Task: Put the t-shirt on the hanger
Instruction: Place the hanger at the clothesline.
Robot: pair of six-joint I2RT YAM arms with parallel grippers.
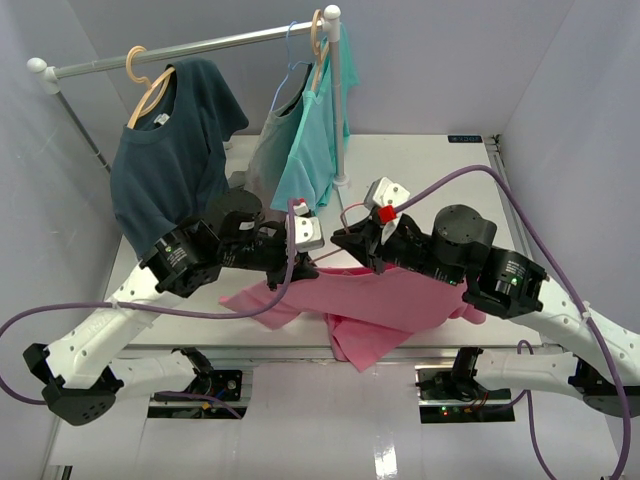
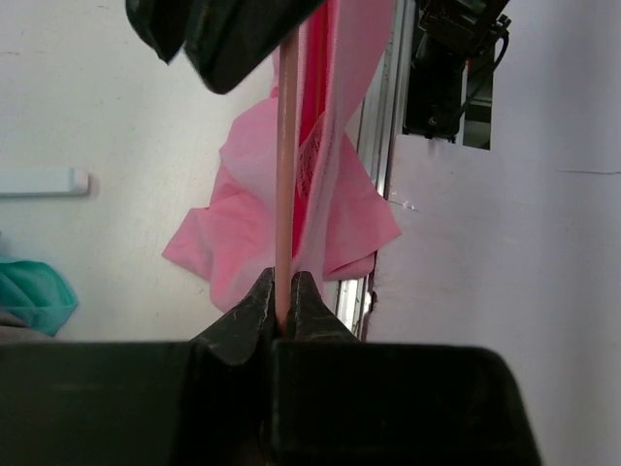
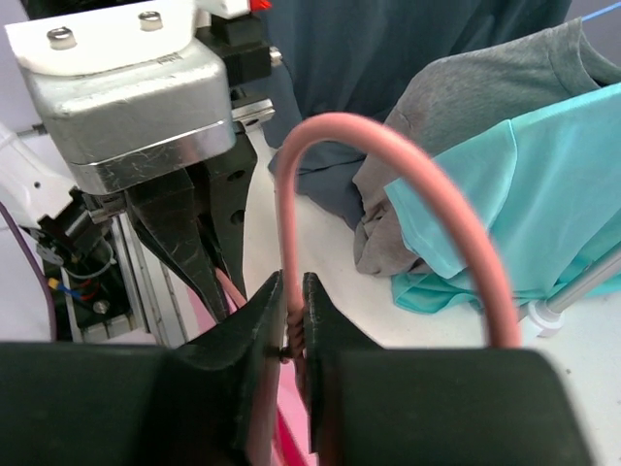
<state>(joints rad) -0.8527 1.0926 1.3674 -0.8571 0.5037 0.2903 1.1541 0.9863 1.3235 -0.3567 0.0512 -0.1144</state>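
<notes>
The pink t-shirt (image 1: 385,305) hangs bunched over the table's front edge, held up between both grippers; it also shows in the left wrist view (image 2: 243,243). The pink hanger (image 3: 408,165) is mostly inside the shirt, with its curved hook sticking out. My right gripper (image 1: 352,243) (image 3: 294,309) is shut on the twisted neck below the hook. My left gripper (image 1: 303,252) (image 2: 284,296) is shut on a straight wire of the hanger (image 2: 286,175), just left of the right one. The hanger's lower frame is hidden by fabric.
A white clothes rack (image 1: 180,48) stands at the back. On it hang a navy shirt (image 1: 170,160) on a tan wooden hanger (image 1: 150,85), and a turquoise shirt (image 1: 318,135) over a grey one, with a blue hanger (image 1: 290,70). Purple cables loop around both arms.
</notes>
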